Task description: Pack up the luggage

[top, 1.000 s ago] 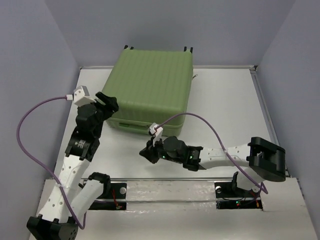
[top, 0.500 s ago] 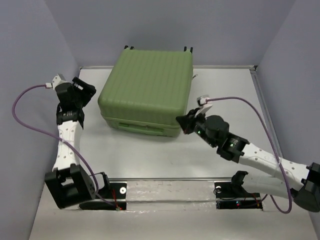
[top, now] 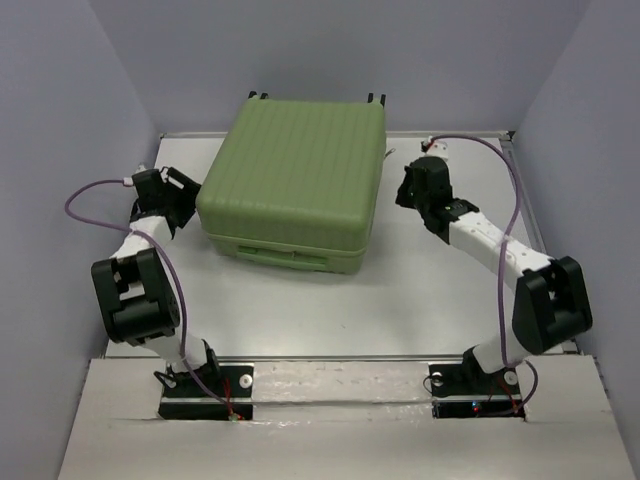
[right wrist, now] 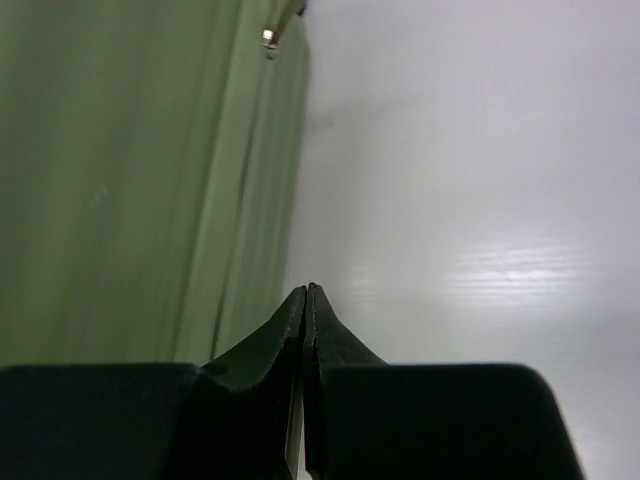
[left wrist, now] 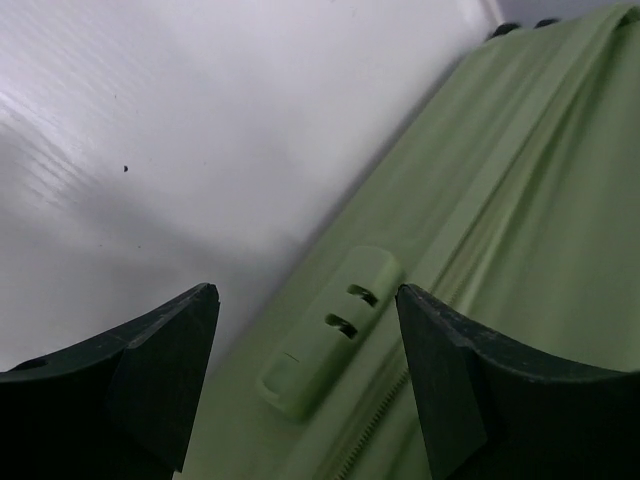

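Here we are over the desk, and the luggage lies flat at the far middle of it. The lid is closed, the ribbed green shell faces up, and the small black wheels poke out at the far edge. On our left, the left tool sits low against the luggage's left side with its dark fingers spread wide and nothing between them. In the wrist view they frame a small green lug on the side wall. A zipper line runs just below it, and we cannot tell whether either finger touches the shell. A purple cable loops out from that wrist toward the left wall. Over on the right, the right tool is pressed together, tips meeting in a thin seam and pinching nothing. It hangs just beside the luggage's right side about midway along it, pointing along the gap between shell and bare desk. We spot a small metal piece at the top of that green edge, too small to name. Both arms are stretched out from their bases at the near edge, one to each flank of the luggage.
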You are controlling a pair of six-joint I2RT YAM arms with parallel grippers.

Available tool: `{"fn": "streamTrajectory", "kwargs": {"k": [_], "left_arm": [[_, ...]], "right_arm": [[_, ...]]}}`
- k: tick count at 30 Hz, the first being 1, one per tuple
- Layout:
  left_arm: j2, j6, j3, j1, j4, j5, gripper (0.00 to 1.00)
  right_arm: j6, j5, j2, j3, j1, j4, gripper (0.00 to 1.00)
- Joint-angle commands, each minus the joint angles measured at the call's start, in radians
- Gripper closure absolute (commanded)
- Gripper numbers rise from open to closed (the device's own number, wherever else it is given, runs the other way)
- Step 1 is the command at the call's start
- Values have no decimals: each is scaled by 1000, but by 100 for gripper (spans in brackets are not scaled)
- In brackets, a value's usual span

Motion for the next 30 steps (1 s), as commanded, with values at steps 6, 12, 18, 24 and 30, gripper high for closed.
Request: {"fn": "streamTrajectory", "kwargs": {"k": [6, 12, 18, 24, 30], "left_arm": [[-30, -22, -78, -212, 68, 48, 16], [-255, -59, -298, -339, 122, -12, 17], [-510, -89, -534, -470, 104, -77, 17], [-761, -215, -675, -733, 62, -199, 17], [-876, -200, -559, -913, -156, -406, 16]], "right_arm": [[-11, -319, 321, 349, 2, -10, 93], [-67, -557, 437, 458, 2, -20, 93], [-138, -822, 503, 542, 2, -13, 93], [-190, -1137, 608, 711, 2, -53, 92], [-209, -1137, 595, 742, -39, -77, 69]]}}
